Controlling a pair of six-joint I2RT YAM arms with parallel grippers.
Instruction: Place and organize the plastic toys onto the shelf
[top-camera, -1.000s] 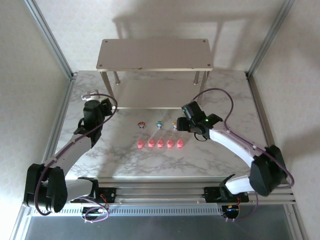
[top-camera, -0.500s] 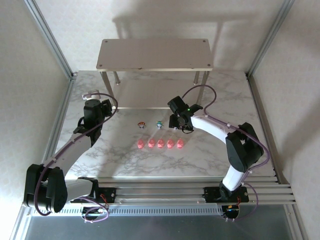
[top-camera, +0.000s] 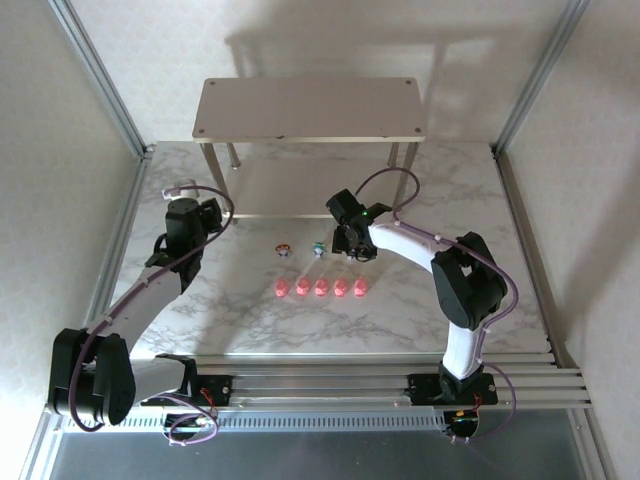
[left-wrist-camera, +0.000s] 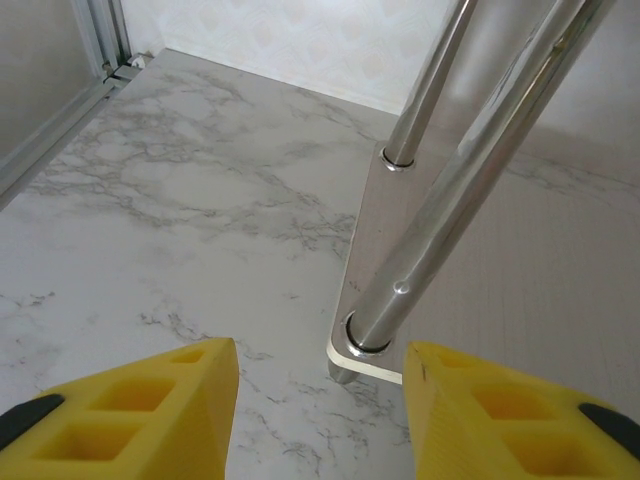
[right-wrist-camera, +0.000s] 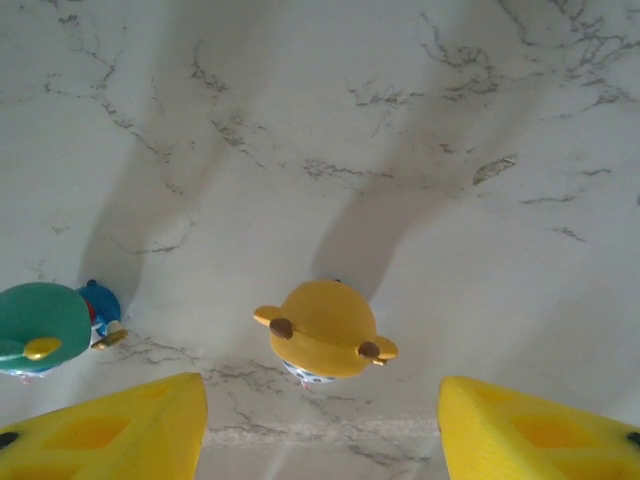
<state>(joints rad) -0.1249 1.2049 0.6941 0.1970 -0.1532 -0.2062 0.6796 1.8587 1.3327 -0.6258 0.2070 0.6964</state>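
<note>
Right gripper (right-wrist-camera: 318, 405) gapes wide and empty, the orange-topped toy (right-wrist-camera: 325, 340) standing mid-counter just ahead, centred on the gap; teal toy (right-wrist-camera: 40, 328) beside it. Left gripper (left-wrist-camera: 320, 400), jaws apart, holds nothing by the shelf (left-wrist-camera: 520, 270).

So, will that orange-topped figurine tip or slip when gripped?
The orange-topped figurine looks like moulded plastic, so probably stiff and light. Its rounded head overhangs a narrower base, so a nudge may tip it. That smooth dome could slip in the right gripper.
</note>
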